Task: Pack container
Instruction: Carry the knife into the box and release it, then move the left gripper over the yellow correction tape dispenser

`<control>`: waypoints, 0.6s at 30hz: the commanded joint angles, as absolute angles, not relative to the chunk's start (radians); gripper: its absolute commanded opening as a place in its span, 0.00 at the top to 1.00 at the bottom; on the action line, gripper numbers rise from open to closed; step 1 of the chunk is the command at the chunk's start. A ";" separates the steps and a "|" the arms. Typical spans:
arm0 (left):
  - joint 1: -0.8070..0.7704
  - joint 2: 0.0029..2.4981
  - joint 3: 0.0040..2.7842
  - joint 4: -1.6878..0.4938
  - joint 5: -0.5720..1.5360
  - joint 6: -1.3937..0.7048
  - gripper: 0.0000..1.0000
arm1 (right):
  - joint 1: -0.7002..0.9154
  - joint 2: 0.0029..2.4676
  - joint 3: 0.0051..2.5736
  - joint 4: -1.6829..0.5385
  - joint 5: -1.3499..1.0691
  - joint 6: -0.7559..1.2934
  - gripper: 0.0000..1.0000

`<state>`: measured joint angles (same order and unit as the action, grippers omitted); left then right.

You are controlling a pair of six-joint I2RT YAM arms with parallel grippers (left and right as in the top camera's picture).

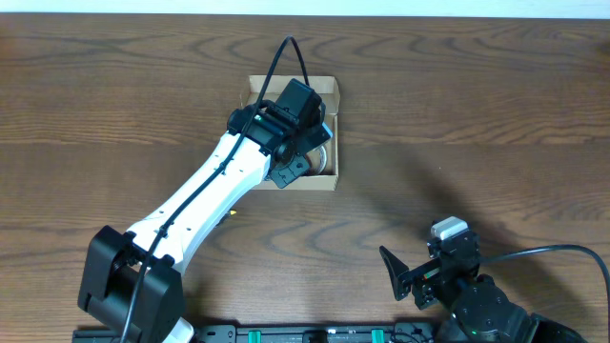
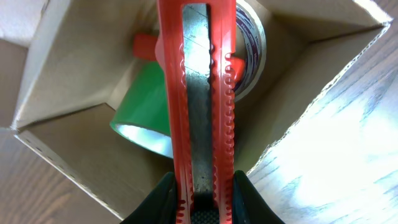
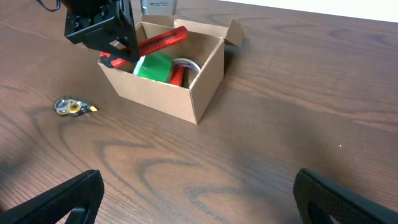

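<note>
The container, a tan cardboard box with its flaps open, stands at the table's middle back. It also shows in the right wrist view and the left wrist view. My left gripper is shut on a red box cutter and holds it over the open box, above a green tape roll and a clear tape roll that lie inside. The right wrist view shows the cutter slanting across the box's top. My right gripper is open and empty near the front edge.
A small yellow and silver object lies on the wooden table left of the box, partly hidden by the left arm in the overhead view. The left arm reaches diagonally from the front left.
</note>
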<state>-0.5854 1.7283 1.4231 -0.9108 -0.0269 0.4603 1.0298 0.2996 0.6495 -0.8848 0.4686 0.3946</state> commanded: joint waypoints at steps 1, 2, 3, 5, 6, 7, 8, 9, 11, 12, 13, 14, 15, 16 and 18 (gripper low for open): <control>-0.583 1.752 1.451 -0.902 -0.044 0.555 0.78 | 1.031 0.294 0.645 -0.884 0.482 0.407 0.01; -0.583 1.757 1.452 -0.896 -0.045 0.567 0.78 | 1.031 0.294 0.645 -0.884 0.482 0.407 0.01; -0.583 1.766 1.452 -0.885 -0.044 0.577 0.78 | 1.031 0.294 0.645 -0.884 0.482 0.407 0.01; -0.585 1.786 1.457 -0.871 -0.044 0.595 0.78 | 1.031 0.294 0.645 -0.884 0.482 0.407 0.01; -0.586 1.797 1.462 -0.867 -0.045 0.603 0.78 | 1.031 0.294 0.645 -0.884 0.482 0.407 0.01; -0.588 1.808 1.467 -0.864 -0.045 0.607 0.78 | 1.031 0.294 0.645 -0.884 0.482 0.407 0.01; -0.590 1.818 1.473 -0.863 -0.046 0.607 0.78 | 1.031 0.294 0.645 -0.884 0.482 0.407 0.01; -0.591 1.827 1.480 -0.863 -0.046 0.607 0.78 | 1.031 0.294 0.645 -0.884 0.482 0.407 0.01; -0.593 1.844 1.493 -0.863 -0.046 0.607 0.78 | 1.031 0.294 0.645 -0.884 0.482 0.407 0.01; -0.593 1.855 1.498 -0.859 -0.053 0.607 0.78 | 1.031 0.294 0.645 -0.884 0.482 0.407 0.01; -0.593 1.863 1.502 -0.857 -0.056 0.607 0.78 | 1.031 0.294 0.645 -0.884 0.482 0.407 0.01; -0.593 1.874 1.506 -0.853 -0.060 0.612 0.78 | 1.031 0.294 0.645 -0.884 0.482 0.407 0.01; -0.593 1.882 1.510 -0.852 -0.060 0.619 0.78 | 1.031 0.294 0.645 -0.884 0.482 0.407 0.01; -0.594 1.891 1.512 -0.849 -0.059 0.626 0.78 | 1.031 0.294 0.645 -0.884 0.482 0.407 0.01; -0.597 1.903 1.513 -0.843 -0.059 0.628 0.78 | 1.031 0.294 0.645 -0.884 0.482 0.407 0.01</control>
<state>-0.5938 1.8652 1.4921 -0.8501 -0.0376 0.6037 1.0298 0.2996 0.6495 -0.8848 0.4686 0.3946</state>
